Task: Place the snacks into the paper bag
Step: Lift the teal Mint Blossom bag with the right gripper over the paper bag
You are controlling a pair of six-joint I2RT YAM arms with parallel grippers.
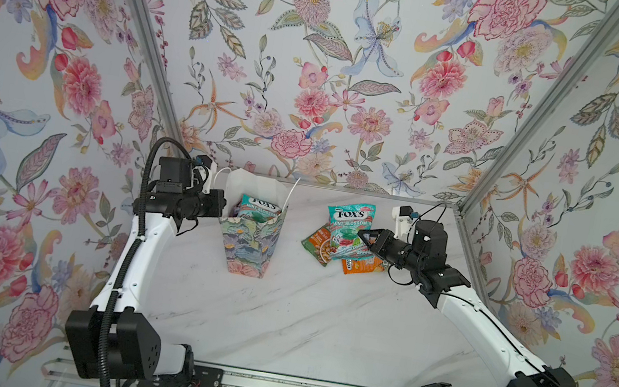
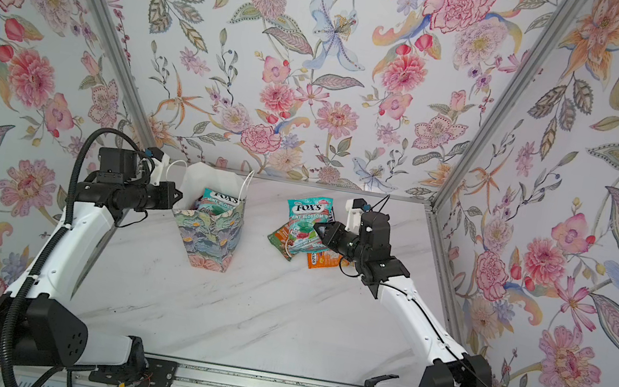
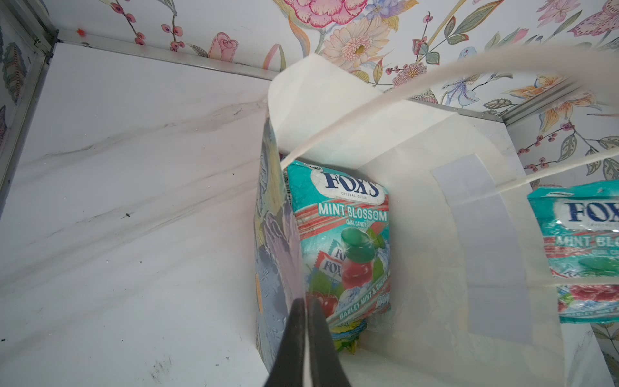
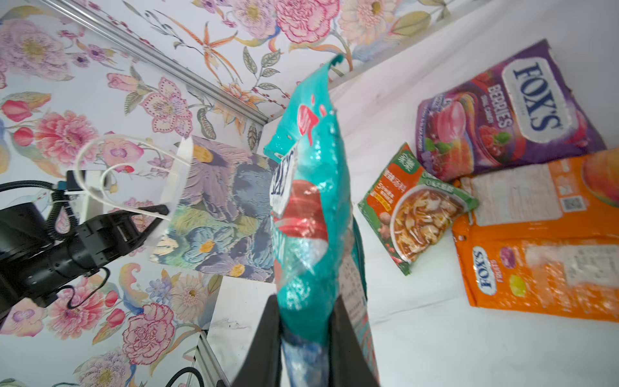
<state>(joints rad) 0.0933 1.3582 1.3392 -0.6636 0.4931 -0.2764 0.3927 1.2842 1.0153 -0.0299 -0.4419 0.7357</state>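
Observation:
The paper bag stands open at the back left of the table, also in a top view. My left gripper is shut on the bag's side wall at the rim. Inside the bag leans a teal FOX'S packet over a yellow-green one. My right gripper is shut on another teal FOX'S packet, which stands up from the jaws to the right of the bag. On the table under it lie a purple FOX'S packet, a green-orange pouch and an orange FOX'S pouch.
The white marble table is boxed in by floral walls at the back and on both sides, with metal rails along the edges. The bag's white cord handles stick up above its mouth.

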